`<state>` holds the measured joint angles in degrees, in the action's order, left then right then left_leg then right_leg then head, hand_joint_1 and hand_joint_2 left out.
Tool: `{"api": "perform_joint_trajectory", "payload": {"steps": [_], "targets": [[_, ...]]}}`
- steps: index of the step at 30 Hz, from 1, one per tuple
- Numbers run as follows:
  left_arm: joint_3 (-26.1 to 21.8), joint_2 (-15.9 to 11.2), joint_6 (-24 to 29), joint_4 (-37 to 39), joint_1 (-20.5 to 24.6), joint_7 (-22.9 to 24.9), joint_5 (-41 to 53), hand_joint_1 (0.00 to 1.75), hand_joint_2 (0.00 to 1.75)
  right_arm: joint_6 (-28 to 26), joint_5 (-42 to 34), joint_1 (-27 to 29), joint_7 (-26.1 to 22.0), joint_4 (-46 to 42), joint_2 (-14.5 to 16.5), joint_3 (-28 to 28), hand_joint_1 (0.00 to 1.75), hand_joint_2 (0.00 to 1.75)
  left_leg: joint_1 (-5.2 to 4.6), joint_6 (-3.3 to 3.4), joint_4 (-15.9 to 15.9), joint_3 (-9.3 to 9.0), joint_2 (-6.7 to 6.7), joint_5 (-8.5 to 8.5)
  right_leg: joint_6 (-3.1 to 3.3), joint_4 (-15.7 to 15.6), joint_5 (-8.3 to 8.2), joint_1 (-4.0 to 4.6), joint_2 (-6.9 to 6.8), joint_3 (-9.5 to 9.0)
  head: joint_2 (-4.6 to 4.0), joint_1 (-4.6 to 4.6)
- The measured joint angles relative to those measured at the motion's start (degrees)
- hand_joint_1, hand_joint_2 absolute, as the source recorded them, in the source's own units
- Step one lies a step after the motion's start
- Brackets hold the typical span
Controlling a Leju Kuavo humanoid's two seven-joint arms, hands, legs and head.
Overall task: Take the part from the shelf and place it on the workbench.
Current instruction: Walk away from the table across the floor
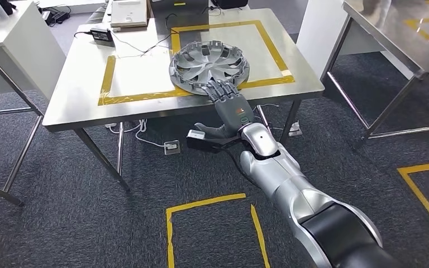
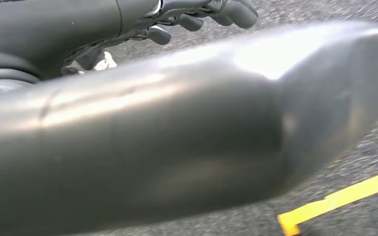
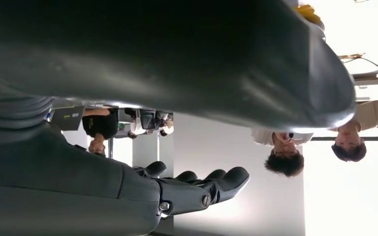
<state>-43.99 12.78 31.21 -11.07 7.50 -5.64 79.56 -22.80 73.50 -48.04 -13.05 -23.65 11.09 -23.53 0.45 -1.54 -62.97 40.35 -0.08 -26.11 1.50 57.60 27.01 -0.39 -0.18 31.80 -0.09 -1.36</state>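
On the steel worktop (image 1: pixel 84 95) ahead of you in the head view, the round grey plastic wheel cover (image 1: pixel 209 68) lies flat near the near edge, straddling the yellow tape rectangle (image 1: pixel 109 75) marked on the surface, with its near rim overhanging the tape line. Your right robot hand (image 1: pixel 222 92) reaches in from below on its silver arm (image 1: pixel 282 173); its dark fingers (image 1: pixel 219 87) are at the cover's near rim, while the thumb (image 1: pixel 208 129) hangs below the worktop's edge. The fingers do not grip the rim, but you cannot tell from this view whether or not they rest on it. At the far side of the worktop you see a beige box (image 1: pixel 129 12) and a small black adapter (image 1: pixel 101 34) with thin cables trailing across the steel. A second steel table (image 1: pixel 408 39) stands to the right, and yellow tape outlines (image 1: pixel 206 204) mark the dark carpet near you.

From the left wrist view, your left robot hand (image 2: pixel 197 14) hangs over grey carpet (image 2: pixel 354 147) with its fingers open and holding nothing, partly hidden behind a broad, blurred grey surface; a strip of yellow floor tape (image 2: pixel 339 199) crosses the carpet.

From the right wrist view, a dark, smooth part of your own hand looms close, with the right robot hand's fingers stretched out straight beyond the wrist. Two people (image 3: pixel 320 142) stand in the bright background, well away.
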Motion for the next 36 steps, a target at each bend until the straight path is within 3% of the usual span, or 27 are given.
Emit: {"api": "perform_joint_trajectory", "payload": {"steps": [2,3,4,5,6,7,9,10,12,13,14,15,17,18,19,20,21,22,24,26,28,29,30,32,33,34,36], "targets": [[-0.01,-0.03,0.0,0.01,-0.04,0.0,0.0,0.0,0.0,0.0,0.06,0.1,0.0,-0.02,0.09,0.0,0.0,0.0,0.13,-0.55,-7.11,1.5,0.02,-5.34,0.13,0.02,-1.5,-0.07,0.04,1.74,0.0,0.16],[-0.01,-0.04,0.0,0.01,-0.05,0.0,0.0,0.0,0.0,0.0,0.07,0.18,0.0,-0.02,0.09,0.0,0.0,0.0,0.18,-0.73,-10.1,1.73,0.02,-6.26,0.06,0.06,-2.22,-0.07,0.02,2.67,0.0,0.17],[-0.01,-0.07,0.0,0.01,-0.06,0.0,0.0,0.0,0.0,0.0,0.07,0.26,0.0,-0.02,0.09,-0.01,0.0,0.0,0.21,-0.85,-11.81,1.35,0.02,-5.99,-0.04,0.11,-2.91,-0.08,-0.01,3.59,0.0,0.17],[-0.01,-0.09,0.0,0.01,-0.07,0.0,0.0,0.0,0.0,0.0,0.07,0.32,0.0,-0.02,0.09,-0.01,0.0,0.0,0.25,-0.91,-11.48,0.02,0.03,-4.64,-0.19,0.18,-3.59,-0.11,-0.03,4.5,0.0,0.17],[-0.01,-0.12,0.0,0.0,-0.07,0.0,0.0,0.0,0.0,0.0,0.07,0.35,0.0,-0.02,0.1,0.0,0.0,0.0,0.31,-0.92,-9.13,-2.37,0.03,-3.13,-0.4,0.29,-4.25,-0.16,-0.04,5.37,0.0,0.17],[-0.01,-0.15,0.0,-0.01,-0.01,0.0,0.0,0.0,0.0,-0.01,0.07,0.35,0.0,-0.07,0.1,0.01,0.0,0.0,0.35,-0.92,-5.29,-5.37,0.01,-2.81,-0.7,0.44,-4.86,-0.16,-0.04,6.11,0.0,0.19],[-0.01,-0.16,0.0,-0.02,0.08,-0.01,0.02,0.0,0.0,-0.02,0.07,0.31,0.01,-0.28,0.1,0.03,0.0,0.0,0.19,-0.42,2.07,-10.32,-0.19,-3.92,-1.38,0.74,-5.96,-0.11,-0.03,7.03,0.0,0.1],[-0.01,-0.16,0.0,-0.01,0.12,-0.02,0.04,0.0,0.0,-0.04,0.07,0.27,0.0,-0.4,0.12,0.03,0.0,0.0,0.06,-0.03,3.82,-11.23,-0.31,-4.76,-1.71,0.73,-6.47,-0.05,0.0,7.19,0.0,0.1],[-0.01,-0.15,0.0,0.01,0.08,-0.02,0.07,0.0,0.0,-0.05,0.07,0.23,-0.01,-0.47,0.14,0.04,0.0,0.0,-0.1,1.14,4.09,-10.72,-0.3,-4.26,-2.47,0.49,-7.29,-0.14,0.06,7.31,0.0,0.1],[-0.01,-0.15,0.0,0.01,0.1,-0.01,0.07,0.0,0.0,-0.04,0.07,0.24,-0.01,-0.48,0.12,0.04,0.0,0.0,-0.1,1.72,4.03,-10.34,-0.2,-3.74,-2.84,0.84,-6.65,-0.23,0.1,7.61,0.0,0.11],[-0.01,-0.15,0.0,0.0,0.11,0.0,0.07,0.0,0.0,-0.03,0.08,0.25,0.0,-0.48,0.07,0.05,0.0,0.0,-0.08,2.28,4.09,-9.78,-0.07,-3.08,-3.19,2.09,-4.88,-0.32,0.11,8.19,0.0,0.06],[-0.01,-0.15,0.0,0.0,0.12,0.03,0.07,0.0,0.0,-0.02,0.09,0.26,-0.01,-0.48,0.03,0.05,0.0,0.0,-0.02,2.68,4.14,-9.08,0.04,-2.32,-3.43,4.47,-2.12,-0.38,0.13,9.05,0.0,0.03],[-0.01,-0.15,0.0,-0.01,0.12,0.1,0.07,0.0,0.0,-0.01,0.15,0.29,-0.07,-0.48,0.02,0.06,0.0,0.0,-0.13,3.03,4.05,-7.27,0.08,-0.76,-3.71,11.88,3.9,-0.37,0.15,10.94,0.0,-0.01],[-0.01,-0.15,0.0,0.0,0.09,0.14,0.07,0.0,0.0,0.02,0.18,0.34,-0.11,-0.48,0.02,0.06,0.0,0.0,-0.21,3.09,3.98,-6.24,0.1,0.01,-3.73,15.33,5.28,-0.34,0.15,11.44,0.0,0.0],[-0.03,-0.16,0.01,0.01,0.07,0.17,0.06,0.0,0.0,0.06,0.21,0.41,-0.14,-0.48,0.02,0.06,0.0,0.0,-0.33,3.13,3.9,-5.2,0.12,0.75,-3.63,17.49,5.25,-0.28,0.15,11.22,0.0,0.0],[-0.05,-0.16,0.02,0.01,0.06,0.22,0.05,0.0,0.0,0.11,0.23,0.48,-0.15,-0.48,0.02,0.06,0.0,0.0,-0.45,3.14,3.84,-4.21,0.13,1.44,-3.38,17.7,4.03,-0.16,0.15,10.07,0.0,-0.01],[-0.09,-0.16,0.03,0.01,0.04,0.26,0.05,0.0,0.0,0.17,0.23,0.52,-0.16,-0.48,0.02,0.06,0.0,0.0,-0.59,3.13,3.78,-3.33,0.12,2.11,-2.95,15.95,2.47,0.03,0.17,7.96,0.0,-0.01],[-0.13,-0.12,0.05,0.01,0.02,0.29,0.03,0.0,0.0,0.21,0.25,0.53,-0.19,-0.5,0.05,0.06,0.0,0.0,-0.69,3.09,3.73,-2.65,0.12,2.71,-2.33,12.59,1.53,0.32,0.19,5.01,0.0,-0.01],[-0.19,-0.02,0.08,0.0,-0.01,0.31,-0.03,0.0,0.0,0.25,0.29,0.45,-0.31,-0.7,0.21,0.06,0.0,0.0,-0.82,2.72,3.79,-1.89,0.14,3.76,-1.21,4.67,2.38,0.88,0.17,-0.8,0.0,0.04],[-0.24,0.03,0.14,0.01,0.01,0.31,-0.08,0.0,0.87,0.28,0.32,0.21,-0.46,-0.93,0.38,0.07,0.0,0.87,-0.61,2.04,4.16,-1.8,0.21,4.76,-0.7,0.62,3.56,1.28,0.16,-2.99,0.0,0.01],[-0.28,0.02,0.92,0.01,-0.07,0.57,0.24,0.0,1.75,0.56,0.2,0.05,-0.67,-0.97,0.43,0.11,0.0,1.75,-0.43,1.33,4.6,-1.77,0.23,5.55,-0.22,-0.22,2.65,1.24,0.1,-2.59,0.0,-0.12],[-0.29,-0.01,1.75,0.01,-0.18,0.81,0.56,0.0,1.75,0.84,0.02,0.08,-0.77,-0.93,0.44,0.16,0.0,1.75,-0.46,0.97,4.39,-1.49,0.18,5.06,0.06,-0.55,2.06,1.06,0.05,-2.28,0.0,-0.15],[-0.25,-0.05,2.78,0.0,-0.34,1.12,0.91,0.0,1.75,1.15,-0.3,0.23,-0.84,-0.9,0.44,0.3,0.0,1.75,-0.5,0.62,3.26,-0.96,0.13,3.52,0.32,-0.87,1.31,0.82,0.01,-1.88,0.0,-0.11],[0.18,-0.23,4.13,-0.02,-0.69,1.65,0.86,0.0,1.75,1.82,-1.47,1.04,-0.83,-0.85,0.43,0.86,0.0,1.75,-0.34,-0.06,-2.23,0.75,0.05,-1.78,0.52,-1.06,0.05,0.53,0.03,-0.77,0.0,0.0],[0.63,-0.36,4.27,-0.03,-0.97,1.84,0.27,0.0,1.31,2.18,-2.38,1.83,-0.72,-0.85,0.41,1.25,0.0,1.75,-0.18,-0.37,-6.05,1.65,0.06,-3.96,0.51,-1.02,-0.51,0.43,0.02,-0.11,0.0,0.04],[1.18,-0.55,4.03,-0.03,-1.37,1.97,-0.67,0.0,0.87,2.57,-3.43,2.81,-0.54,-0.85,0.37,1.62,0.0,1.75,-0.02,-0.64,-9.15,2.13,0.07,-4.75,0.42,-0.95,-1.01,0.36,0.01,0.56,0.0,0.05],[2.21,-0.85,3.25,-0.01,-2.26,2.08,-2.78,0.0,0.0,3.2,-5.43,4.59,-0.08,-0.86,0.27,2.2,0.0,1.75,0.2,-1.0,-11.58,1.6,0.08,-3.39,0.14,-0.74,-1.75,0.18,-0.01,1.75,0.0,0.04]]}}
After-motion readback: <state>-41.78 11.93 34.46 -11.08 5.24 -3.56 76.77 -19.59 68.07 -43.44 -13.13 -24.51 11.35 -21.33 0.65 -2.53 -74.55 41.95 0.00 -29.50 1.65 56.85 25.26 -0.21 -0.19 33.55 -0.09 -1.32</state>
